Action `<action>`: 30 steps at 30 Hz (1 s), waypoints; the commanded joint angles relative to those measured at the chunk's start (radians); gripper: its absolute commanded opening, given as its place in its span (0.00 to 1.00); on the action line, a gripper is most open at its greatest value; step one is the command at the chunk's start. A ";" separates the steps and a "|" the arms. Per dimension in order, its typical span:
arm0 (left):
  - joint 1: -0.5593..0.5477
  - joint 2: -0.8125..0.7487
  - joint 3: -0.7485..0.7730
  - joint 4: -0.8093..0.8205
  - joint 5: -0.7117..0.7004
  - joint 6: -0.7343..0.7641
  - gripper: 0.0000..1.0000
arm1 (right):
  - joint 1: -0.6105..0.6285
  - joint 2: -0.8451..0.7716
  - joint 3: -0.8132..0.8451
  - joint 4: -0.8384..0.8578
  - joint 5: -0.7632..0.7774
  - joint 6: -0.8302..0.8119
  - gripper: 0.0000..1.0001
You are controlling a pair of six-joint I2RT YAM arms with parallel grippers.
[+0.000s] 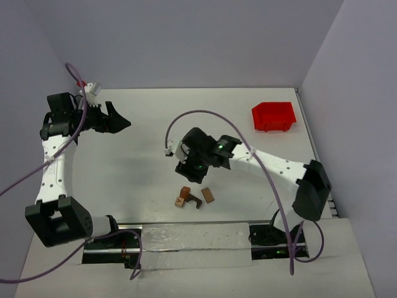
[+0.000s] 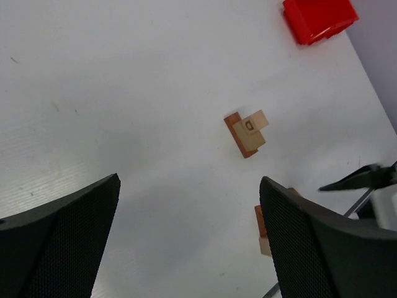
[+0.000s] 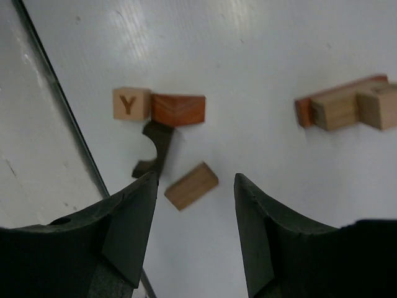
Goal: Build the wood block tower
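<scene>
White tabletop [image 1: 142, 161] is holding four loose wood blocks [image 1: 207, 195]. I am hovering the right gripper [image 1: 191, 174], fingers [image 3: 133, 217] spread and empty, over the tan bar [image 3: 191, 185], meaning it for the tower [image 3: 344, 107] (a stacked cluster nearby); the left gripper [image 2: 189, 180] is hanging spread, well aside.

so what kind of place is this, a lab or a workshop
Probably a robot lab test cell: a white table boxed in by plain walls, a left arm and right arm bolted at its near edge, and wood blocks plus a red bin set out as props.
</scene>
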 commanded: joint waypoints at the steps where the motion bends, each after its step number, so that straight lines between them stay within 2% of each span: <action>1: -0.004 -0.164 -0.075 0.186 -0.103 -0.167 0.99 | 0.100 0.139 0.124 0.030 0.034 0.040 0.57; 7: -0.005 -0.257 -0.128 0.226 -0.201 -0.184 0.99 | 0.155 0.294 0.226 -0.007 0.001 0.126 0.44; 10: -0.003 -0.296 -0.150 0.261 -0.294 -0.222 0.99 | 0.188 0.350 0.252 -0.027 -0.004 0.186 0.42; 15: -0.003 -0.294 -0.143 0.255 -0.297 -0.236 0.99 | 0.201 0.408 0.260 -0.031 0.027 0.234 0.42; 19: -0.003 -0.279 -0.135 0.245 -0.280 -0.229 0.99 | 0.205 0.421 0.261 -0.042 0.025 0.243 0.46; 26: -0.002 -0.268 -0.122 0.253 -0.274 -0.232 0.99 | 0.206 0.448 0.225 -0.033 0.030 0.257 0.59; 30: -0.003 -0.261 -0.118 0.248 -0.269 -0.229 0.99 | 0.206 0.464 0.224 -0.031 0.018 0.258 0.61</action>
